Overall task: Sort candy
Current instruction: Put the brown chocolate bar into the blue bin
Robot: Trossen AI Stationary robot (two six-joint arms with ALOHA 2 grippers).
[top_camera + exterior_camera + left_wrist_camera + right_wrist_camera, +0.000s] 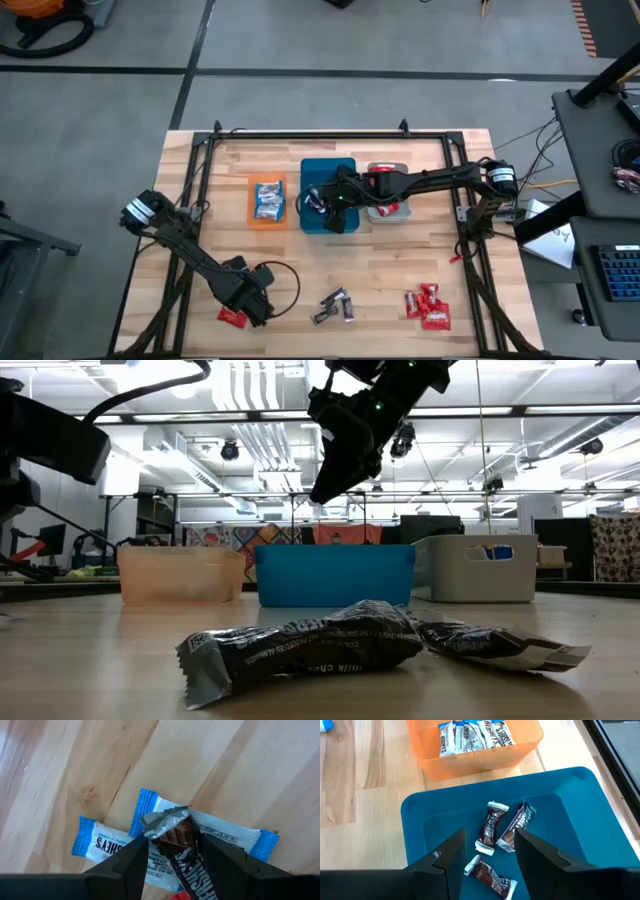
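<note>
Left hand is open around your dark brown candy; right hand hovers, fingers apart, over the teal tray.

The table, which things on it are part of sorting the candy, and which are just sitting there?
Job: brown candy between left gripper's open fingers; brown candies in teal tray under open right gripper; orange tray; grey tray; red candies.
Lying about: cables; keyboard.
</note>
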